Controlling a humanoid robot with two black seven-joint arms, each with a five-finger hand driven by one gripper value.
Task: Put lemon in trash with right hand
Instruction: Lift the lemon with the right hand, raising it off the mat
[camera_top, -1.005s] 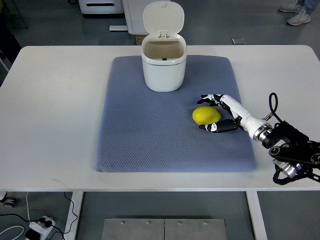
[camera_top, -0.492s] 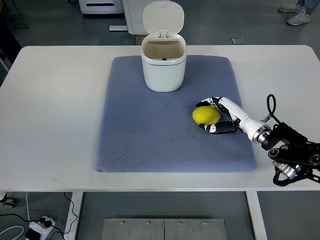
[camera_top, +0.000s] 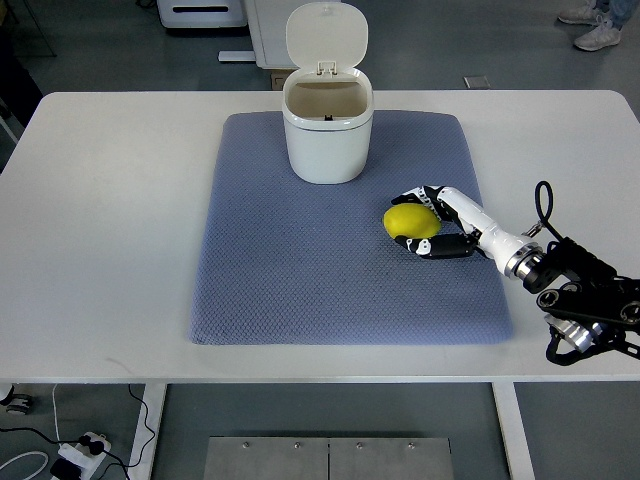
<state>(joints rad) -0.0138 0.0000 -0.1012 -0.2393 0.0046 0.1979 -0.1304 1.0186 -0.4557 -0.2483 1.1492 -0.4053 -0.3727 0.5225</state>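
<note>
A yellow lemon (camera_top: 410, 221) lies on the blue-grey mat (camera_top: 300, 260), right of centre. My right hand (camera_top: 420, 220) reaches in from the right edge and is curled around the lemon, fingers over its far side and thumb under its near side. The white trash bin (camera_top: 327, 135) stands at the back of the mat with its lid flipped up and its mouth showing. The bin is up and to the left of the lemon. My left arm does not show.
The mat lies on a white table (camera_top: 110, 220). My right forearm and its black cabling (camera_top: 580, 295) sit near the table's front right edge. A person's shoes (camera_top: 598, 30) show on the floor at the top right.
My right hand has closed in on the lemon: its fingers went from spread beside the fruit to wrapped around it. The lemon shifted slightly up and left.
</note>
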